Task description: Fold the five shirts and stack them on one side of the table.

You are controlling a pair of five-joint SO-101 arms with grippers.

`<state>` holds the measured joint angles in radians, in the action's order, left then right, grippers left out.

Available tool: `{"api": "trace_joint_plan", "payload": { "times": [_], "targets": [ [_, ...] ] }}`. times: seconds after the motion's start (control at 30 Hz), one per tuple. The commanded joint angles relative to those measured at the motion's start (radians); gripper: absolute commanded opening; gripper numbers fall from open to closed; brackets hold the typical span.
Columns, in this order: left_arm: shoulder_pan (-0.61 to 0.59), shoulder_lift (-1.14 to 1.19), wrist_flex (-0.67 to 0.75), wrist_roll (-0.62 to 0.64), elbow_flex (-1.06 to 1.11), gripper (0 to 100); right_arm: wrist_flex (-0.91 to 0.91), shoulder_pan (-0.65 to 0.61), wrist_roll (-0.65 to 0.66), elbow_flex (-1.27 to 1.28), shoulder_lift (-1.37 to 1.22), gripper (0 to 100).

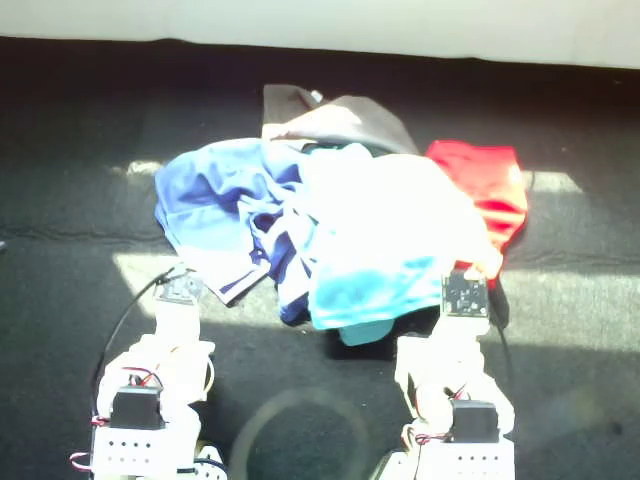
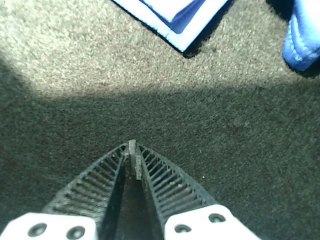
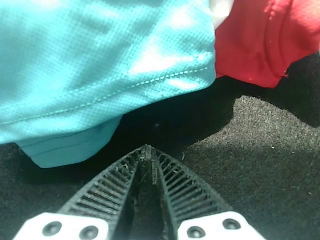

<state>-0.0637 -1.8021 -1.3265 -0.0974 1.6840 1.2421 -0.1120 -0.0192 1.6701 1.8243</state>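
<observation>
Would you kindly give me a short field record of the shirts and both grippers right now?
Shirts: one unfolded heap
Blue shirt: left arm's side
Teal shirt: near edge, centre
Red shirt: right arm's side
Brown shirt: far side
Left gripper: shut, empty, over bare table
Right gripper: shut, empty, short of teal shirt

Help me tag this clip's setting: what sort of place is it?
Likely a robotics test bench, not a home: the left arm and right arm sit at a dark fabric-topped table, with shirts heaped for folding.
</observation>
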Motion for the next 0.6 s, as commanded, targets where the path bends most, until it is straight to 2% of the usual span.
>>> {"api": "trace_joint_plan", "payload": {
  "times": [0.0, 0.57],
  "targets": [
    [-0.015, -0.001, -0.014, -0.008, 0.013, 1, 0.002, 0.007, -0.005, 0.139, 0.008, 0.9],
    [-0.015, -0.001, -0.014, -0.008, 0.013, 1, -0.041, -0.015, -0.002, 0.139, 0.008, 0.9]
  ]
}}
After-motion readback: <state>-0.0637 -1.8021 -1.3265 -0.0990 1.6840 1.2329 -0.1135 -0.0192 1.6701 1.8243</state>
